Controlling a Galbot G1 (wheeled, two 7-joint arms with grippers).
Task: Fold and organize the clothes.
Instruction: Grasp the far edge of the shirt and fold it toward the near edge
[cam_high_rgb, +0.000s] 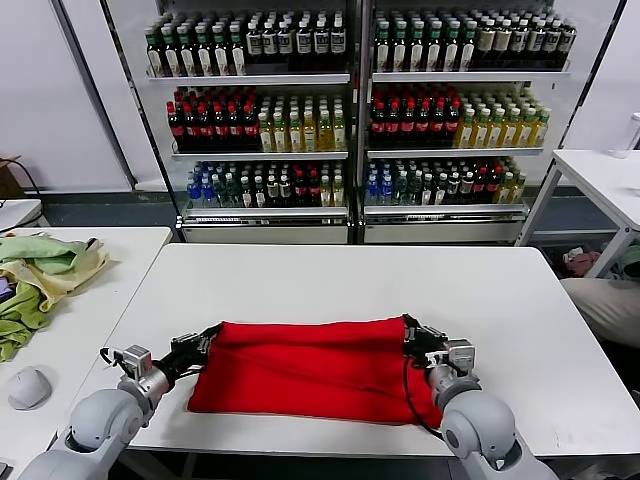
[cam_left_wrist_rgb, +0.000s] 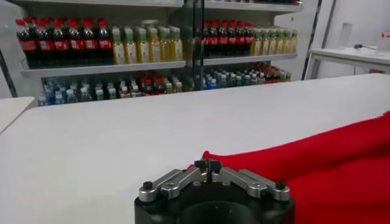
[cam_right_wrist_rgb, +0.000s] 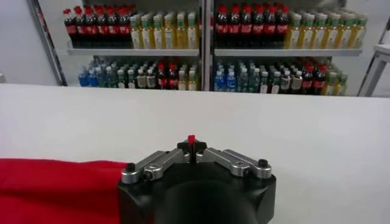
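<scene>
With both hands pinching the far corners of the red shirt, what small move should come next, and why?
Probably open both hands and draw them back. The red shirt already lies folded into a flat band on the white table, its far edge doubled over. The left hand and the right hand are shut on its far corners, a little above the table, so this fold looks laid.
</scene>
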